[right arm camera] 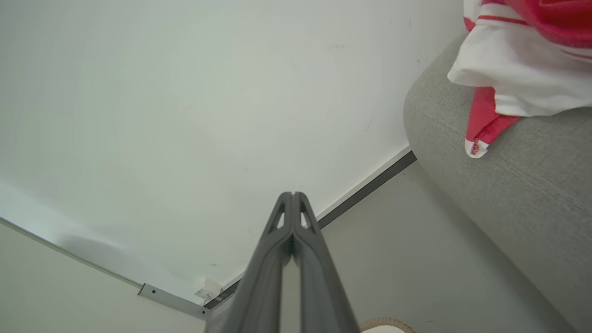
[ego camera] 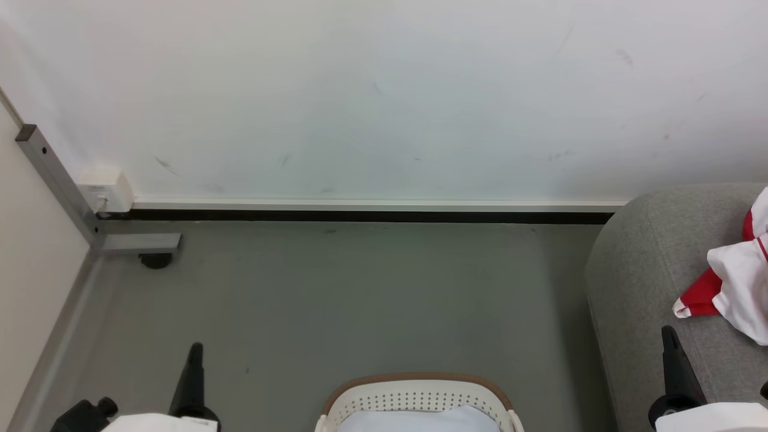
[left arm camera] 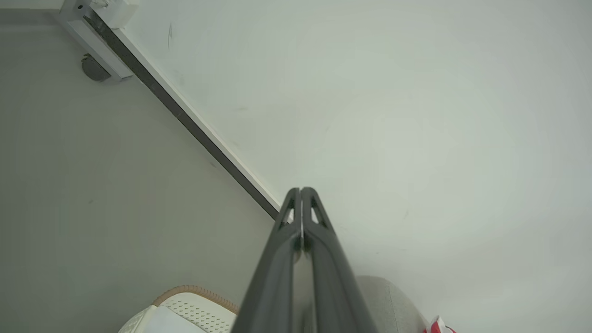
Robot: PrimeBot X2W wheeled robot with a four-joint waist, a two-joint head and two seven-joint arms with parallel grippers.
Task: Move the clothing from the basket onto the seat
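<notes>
Lying on seat (ego camera: 648,270): some clothing (ego camera: 735,282). Basket (ego camera: 414,399) holds a pale thing (ego camera: 420,419), maybe unmoved. Left end effector (ego camera: 195,349), right end effector (ego camera: 668,333) clenched, empty.

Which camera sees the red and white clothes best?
The right wrist view: the clothing looms large, draped over the grey seat. The head view catches it smaller at the right edge; the left wrist view, just a red scrap.
</notes>
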